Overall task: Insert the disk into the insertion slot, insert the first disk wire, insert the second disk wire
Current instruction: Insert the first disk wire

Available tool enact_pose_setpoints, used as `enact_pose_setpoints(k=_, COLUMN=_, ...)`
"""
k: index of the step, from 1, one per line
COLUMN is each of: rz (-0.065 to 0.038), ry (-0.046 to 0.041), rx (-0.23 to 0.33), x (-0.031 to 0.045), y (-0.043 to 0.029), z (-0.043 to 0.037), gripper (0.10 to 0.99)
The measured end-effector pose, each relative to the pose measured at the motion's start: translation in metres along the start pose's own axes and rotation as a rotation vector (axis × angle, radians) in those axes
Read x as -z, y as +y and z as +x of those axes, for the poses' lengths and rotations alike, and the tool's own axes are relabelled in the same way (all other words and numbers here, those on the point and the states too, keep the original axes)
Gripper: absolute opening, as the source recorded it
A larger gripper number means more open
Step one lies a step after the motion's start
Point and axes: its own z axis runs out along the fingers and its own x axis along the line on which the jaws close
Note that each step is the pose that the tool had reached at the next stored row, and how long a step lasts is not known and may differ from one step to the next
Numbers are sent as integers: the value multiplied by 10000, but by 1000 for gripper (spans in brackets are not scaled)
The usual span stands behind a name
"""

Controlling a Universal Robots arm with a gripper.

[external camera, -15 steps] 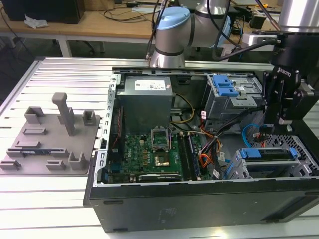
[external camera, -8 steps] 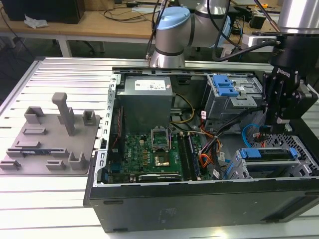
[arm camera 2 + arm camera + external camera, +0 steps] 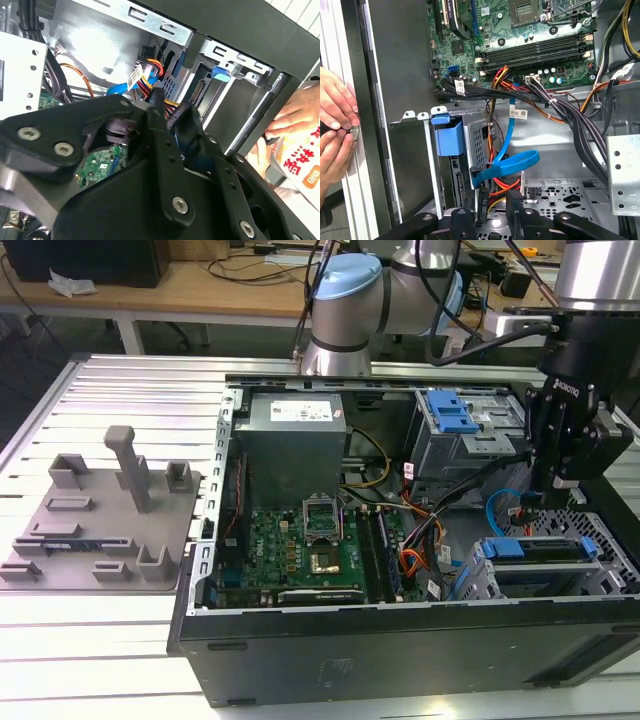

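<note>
On the exterior view's left of the gripper (image 3: pixel 560 480), whose clench or release cannot be told, wires (image 3: pixel 425 535) crowd the case (image 3: pixel 400 650), and the disk (image 3: pixel 540 549) lies half hidden just below the gripper inside the insertion slot (image 3: pixel 480 585), its perforated wall (image 3: pixel 605 540) close beyond.

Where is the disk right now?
The disk sits in the insertion slot on the exterior view's right, inside the case, just below the gripper.
</note>
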Motion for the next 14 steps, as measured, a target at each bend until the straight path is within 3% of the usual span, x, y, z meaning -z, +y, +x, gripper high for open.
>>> enact_pose_setpoints(k=1, rz=1, ry=9, rx=0, x=-2, y=0, z=-2, gripper=365)
enact_pose_setpoints(k=2, rz=2, ry=20, rx=1, x=-5, y=1, z=-5, gripper=231)
enact_pose_setpoints(k=3, rz=3, ry=27, rx=1, x=-6, y=1, z=-6, gripper=192)
enact_pose_setpoints(k=14, rz=13, ry=200, rx=12, x=-12, y=2, z=-9, gripper=188)
